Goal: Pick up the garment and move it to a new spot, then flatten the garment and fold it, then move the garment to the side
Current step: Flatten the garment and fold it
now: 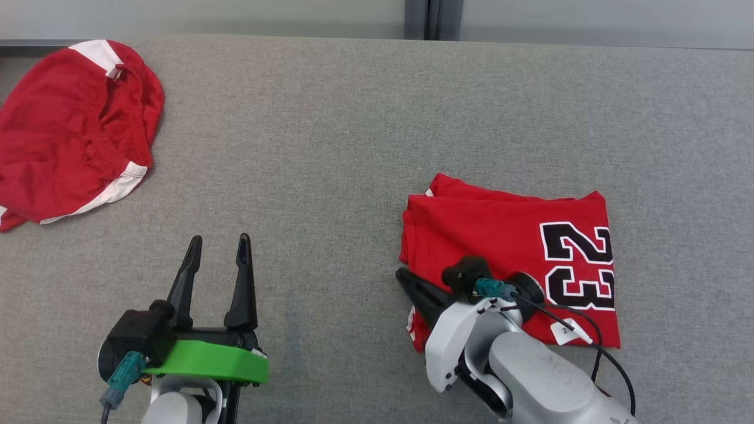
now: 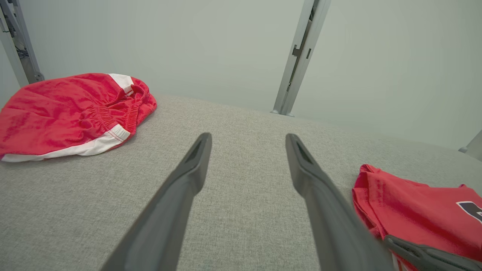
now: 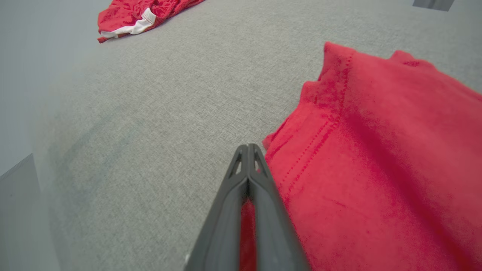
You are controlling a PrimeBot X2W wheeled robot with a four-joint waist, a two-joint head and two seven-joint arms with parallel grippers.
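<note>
Empty at edge of folded jersey [image 1: 506, 235], right gripper [image 3: 247, 148] clamped shut; left gripper [image 1: 218, 242] wide, empty. Folding looks done; sideways move pending.

The left end effector [image 1: 219, 238] sits low on the robot's left, its two dark fingers [image 1: 241, 277] pointing straight forward and spread wide apart. A green collar [image 1: 206, 360] rings its wrist. The right end effector [image 1: 402, 274] angles forward and to the left — its fingers pressed together tip to tip — with the pale forearm [image 1: 548, 383] slanting behind it.
</note>
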